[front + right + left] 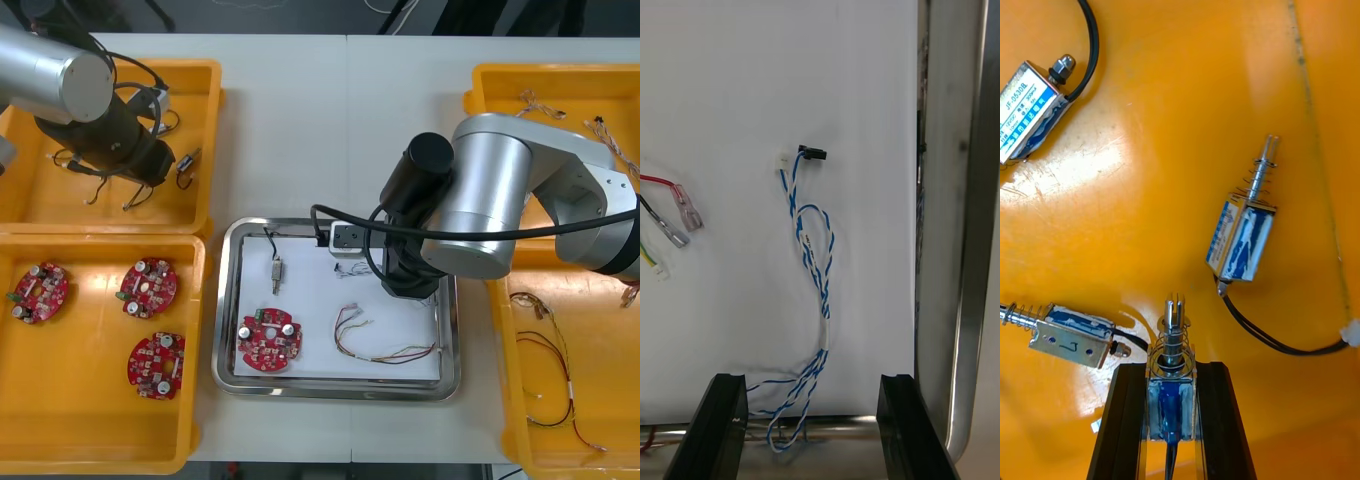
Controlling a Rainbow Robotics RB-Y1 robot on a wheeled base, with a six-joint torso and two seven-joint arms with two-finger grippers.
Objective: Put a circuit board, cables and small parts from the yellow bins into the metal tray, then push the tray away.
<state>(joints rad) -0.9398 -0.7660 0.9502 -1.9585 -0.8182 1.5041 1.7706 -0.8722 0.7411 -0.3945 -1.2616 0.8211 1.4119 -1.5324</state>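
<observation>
Left arm reaches into the far left yellow bin (205, 120). The left gripper (1172, 369) is clenched on a small metal part (1169, 405), upright between its fingers.

Right arm bends over the metal tray (225, 300). The right gripper (811, 379) is released, and the blue and white cable (814, 255) lies between its fingers on the white inside.

Front view adds a circuit board (269, 340) in the tray.

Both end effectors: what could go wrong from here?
1. Left end effector is shut on a small metal part; a neighbouring part lies beside it, and its black lead may snag on lifting.
2. Right end effector stands open around the blue and white cable, near the tray wall; rising, it might drag the cable or nudge the tray.
</observation>
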